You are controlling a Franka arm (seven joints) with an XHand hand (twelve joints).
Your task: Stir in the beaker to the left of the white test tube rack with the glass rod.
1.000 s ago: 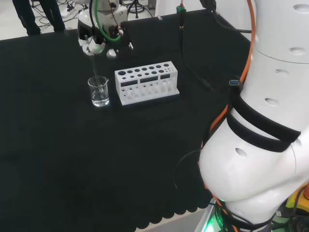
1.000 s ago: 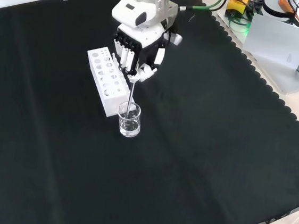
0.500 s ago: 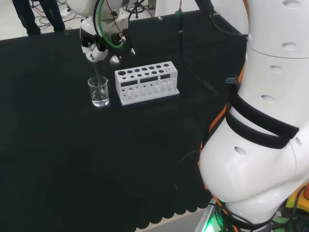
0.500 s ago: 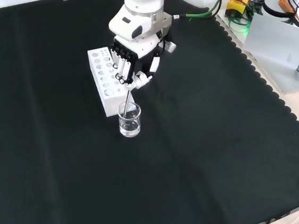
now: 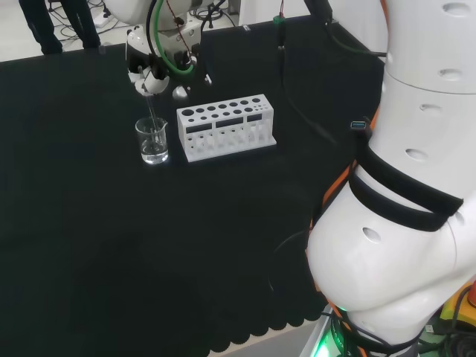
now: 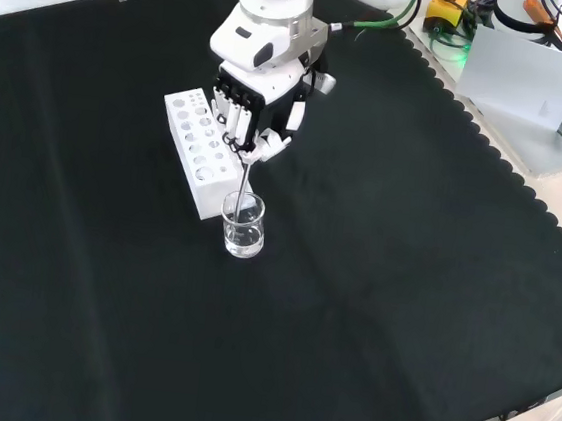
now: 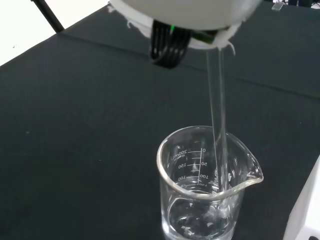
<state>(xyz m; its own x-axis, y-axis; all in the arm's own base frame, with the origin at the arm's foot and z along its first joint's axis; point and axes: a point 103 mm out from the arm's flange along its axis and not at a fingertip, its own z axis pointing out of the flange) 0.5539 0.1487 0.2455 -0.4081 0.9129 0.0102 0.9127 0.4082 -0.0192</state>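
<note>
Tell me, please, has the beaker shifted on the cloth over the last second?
No. The beaker stands just left of the white rack in the head view, as before.

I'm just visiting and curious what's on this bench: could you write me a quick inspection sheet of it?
Surface: black cloth, flat.
Job's things: beaker holding clear liquid, beside the white rack; glass rod dips into the beaker.
Clutter: nothing seen on the cloth.
Hand: hand above the beaker, fingers curled round the rod's top.
Cables: black cable hanging in the air in front of the head camera.
Surroundings: grey panel and gear beyond the cloth's edge.
</note>
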